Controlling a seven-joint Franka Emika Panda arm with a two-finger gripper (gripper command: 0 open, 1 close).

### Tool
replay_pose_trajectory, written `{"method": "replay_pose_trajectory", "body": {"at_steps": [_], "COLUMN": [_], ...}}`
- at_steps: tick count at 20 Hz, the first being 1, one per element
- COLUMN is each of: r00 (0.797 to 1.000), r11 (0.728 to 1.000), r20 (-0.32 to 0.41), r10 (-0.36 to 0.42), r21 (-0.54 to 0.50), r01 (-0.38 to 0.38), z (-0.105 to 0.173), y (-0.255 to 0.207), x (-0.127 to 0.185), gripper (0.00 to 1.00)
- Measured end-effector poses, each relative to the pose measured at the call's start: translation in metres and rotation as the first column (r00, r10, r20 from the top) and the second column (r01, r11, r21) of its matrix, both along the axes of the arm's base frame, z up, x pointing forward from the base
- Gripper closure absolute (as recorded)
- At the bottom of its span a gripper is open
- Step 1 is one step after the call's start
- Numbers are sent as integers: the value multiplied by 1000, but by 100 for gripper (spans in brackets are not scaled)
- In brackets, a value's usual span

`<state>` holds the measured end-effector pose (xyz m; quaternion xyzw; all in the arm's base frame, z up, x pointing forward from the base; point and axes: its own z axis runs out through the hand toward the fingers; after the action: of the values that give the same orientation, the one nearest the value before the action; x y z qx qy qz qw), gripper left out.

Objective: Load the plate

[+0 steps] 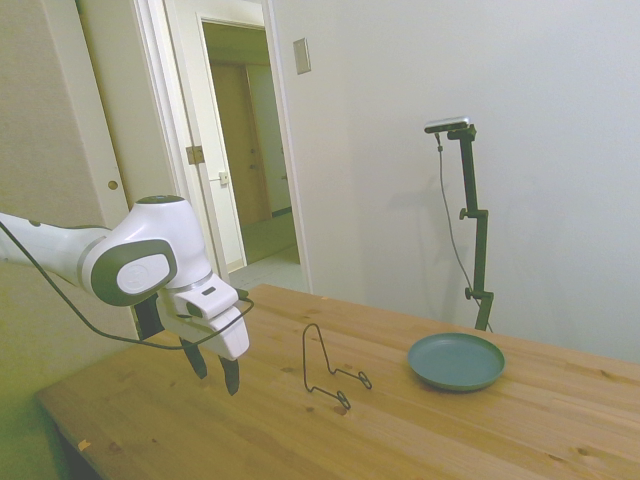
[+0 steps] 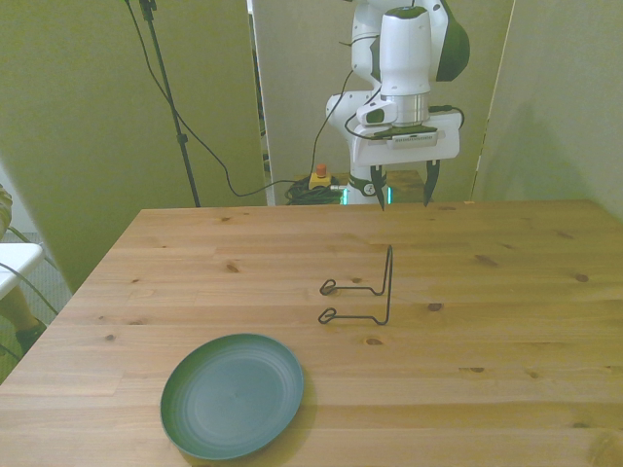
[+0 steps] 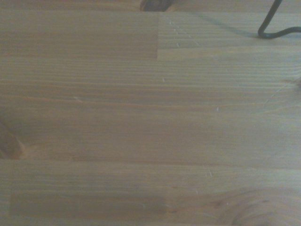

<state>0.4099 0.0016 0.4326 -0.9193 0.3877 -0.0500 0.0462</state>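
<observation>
Hovering above the wooden tabletop (image 2: pixel 506 292) near its far edge, end effector (image 2: pixel 401 188) spread wide and holding nothing — fingers pointing down. Lying flat near the front view's lower left, teal plate (image 2: pixel 232 395), well apart from the arm. Standing between the two, thin black wire stand (image 2: pixel 370 292) — upright loop, two feet toward the plate. Seen in the wrist view, bare wood grain and a bit of wire (image 3: pixel 273 26).
</observation>
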Motion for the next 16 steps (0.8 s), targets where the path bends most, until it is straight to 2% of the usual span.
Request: {"method": "replay_pose_trajectory", "body": {"at_steps": [5, 8, 11, 16], "r00": [1000, 1000, 998, 992], "r11": [1000, 1000, 1000, 997], "r20": [2, 23, 54, 109], "r10": [3, 2, -16, -72], "r21": [0, -1, 1, 25], "r01": [-3, -2, 16, 69], "z": [1, 11, 36, 93], "y": [1, 0, -11, -53], "x": [0, 3, 12, 38], "gripper": [0, 0, 0, 0]}}
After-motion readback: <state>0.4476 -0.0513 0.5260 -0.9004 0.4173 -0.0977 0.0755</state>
